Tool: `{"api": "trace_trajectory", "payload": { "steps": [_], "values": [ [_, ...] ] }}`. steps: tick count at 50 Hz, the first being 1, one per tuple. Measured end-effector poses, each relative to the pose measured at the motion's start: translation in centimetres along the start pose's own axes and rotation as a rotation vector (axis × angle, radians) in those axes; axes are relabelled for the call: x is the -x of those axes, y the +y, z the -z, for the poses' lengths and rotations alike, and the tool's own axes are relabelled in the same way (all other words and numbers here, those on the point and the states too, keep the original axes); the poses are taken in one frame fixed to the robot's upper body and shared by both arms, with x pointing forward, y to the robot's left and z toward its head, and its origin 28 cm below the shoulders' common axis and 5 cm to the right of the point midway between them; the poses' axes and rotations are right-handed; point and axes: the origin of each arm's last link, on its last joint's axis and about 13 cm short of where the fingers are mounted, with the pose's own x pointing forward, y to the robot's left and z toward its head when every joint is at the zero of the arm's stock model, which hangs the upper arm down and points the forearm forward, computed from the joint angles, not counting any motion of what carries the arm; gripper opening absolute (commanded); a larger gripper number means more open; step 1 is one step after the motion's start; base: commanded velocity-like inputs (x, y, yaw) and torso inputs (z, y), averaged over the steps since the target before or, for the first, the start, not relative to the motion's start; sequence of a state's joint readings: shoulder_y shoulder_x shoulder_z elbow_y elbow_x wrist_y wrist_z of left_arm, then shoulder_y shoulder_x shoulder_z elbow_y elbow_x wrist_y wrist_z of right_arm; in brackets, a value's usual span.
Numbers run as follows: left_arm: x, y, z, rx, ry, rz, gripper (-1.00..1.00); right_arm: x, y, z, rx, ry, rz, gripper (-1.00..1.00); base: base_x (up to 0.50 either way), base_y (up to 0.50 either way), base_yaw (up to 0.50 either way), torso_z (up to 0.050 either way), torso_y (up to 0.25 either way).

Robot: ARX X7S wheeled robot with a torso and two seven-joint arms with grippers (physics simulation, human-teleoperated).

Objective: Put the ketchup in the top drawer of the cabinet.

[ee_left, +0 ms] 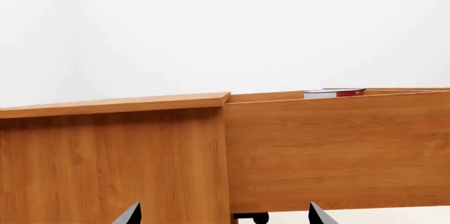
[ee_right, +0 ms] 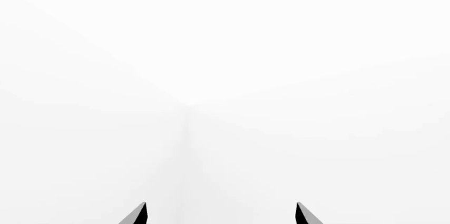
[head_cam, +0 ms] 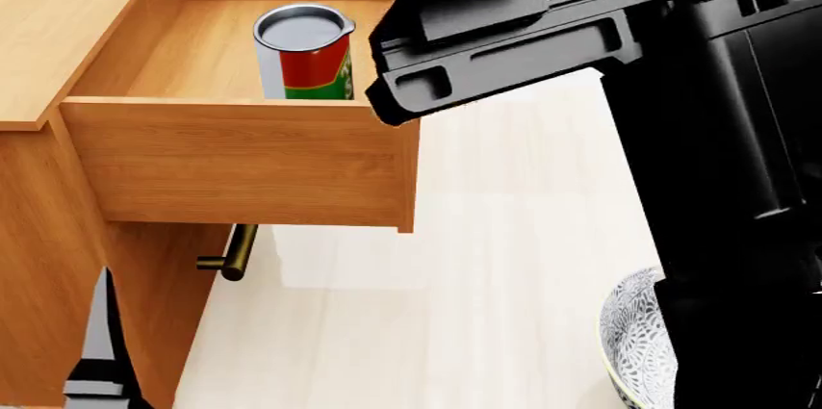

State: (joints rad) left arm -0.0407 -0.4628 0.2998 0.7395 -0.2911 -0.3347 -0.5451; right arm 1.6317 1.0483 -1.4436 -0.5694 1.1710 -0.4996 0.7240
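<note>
- Right arm (head_cam: 719,140) fills the near right of the head view, black and bulky, hiding much of the floor behind it.
- Right gripper (ee_right: 219,214): only two dark tips show in its wrist view, set well apart, nothing between them; jaws wide, holding nothing, facing blank white wall.
- Left gripper (ee_left: 221,214): same, two tips well apart, nothing held; jaws wide, facing the cabinet side.
- Bowl (head_cam: 636,346), grey-patterned, low at the right on the floor, half covered by the arm.
- Lower handle (head_cam: 231,255), brass, pokes out under the open drawer; the lower drawer itself is mostly hidden.
- Top drawer (head_cam: 244,164) is pulled out, its side wall nearest the camera.
- Ketchup (head_cam: 306,53) stands upright inside the drawer, just behind the near side wall, free of both grippers. In the left wrist view only its lid and a red strip peek over the drawer wall.
- Cabinet (head_cam: 64,14) top runs off to the far left.
- Progress, judged: can is placed, so the main goal looks met; the drawer is open, and closing it may be all that's left.
- Hard to tell: the top drawer's handle is not visible, and the left arm barely shows in the head view.
</note>
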Motion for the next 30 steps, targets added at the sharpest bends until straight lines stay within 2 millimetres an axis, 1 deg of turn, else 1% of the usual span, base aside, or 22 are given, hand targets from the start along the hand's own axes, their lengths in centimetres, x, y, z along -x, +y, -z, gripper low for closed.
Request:
{"api": "trace_trajectory", "payload": {
  "steps": [17,30],
  "values": [
    [0.3,0.0,-0.3,0.004,-0.003,0.002,1.00,2.9,0.4,0.8,0.018,0.004,0.041,1.00,0.00,0.00,0.00,0.000,0.000],
    [0.4,0.0,-0.2,0.005,-0.003,0.002,1.00,4.1,0.3,2.0,0.028,0.030,0.078,1.00,0.00,0.00,0.00,0.000,0.000]
  ]
}}
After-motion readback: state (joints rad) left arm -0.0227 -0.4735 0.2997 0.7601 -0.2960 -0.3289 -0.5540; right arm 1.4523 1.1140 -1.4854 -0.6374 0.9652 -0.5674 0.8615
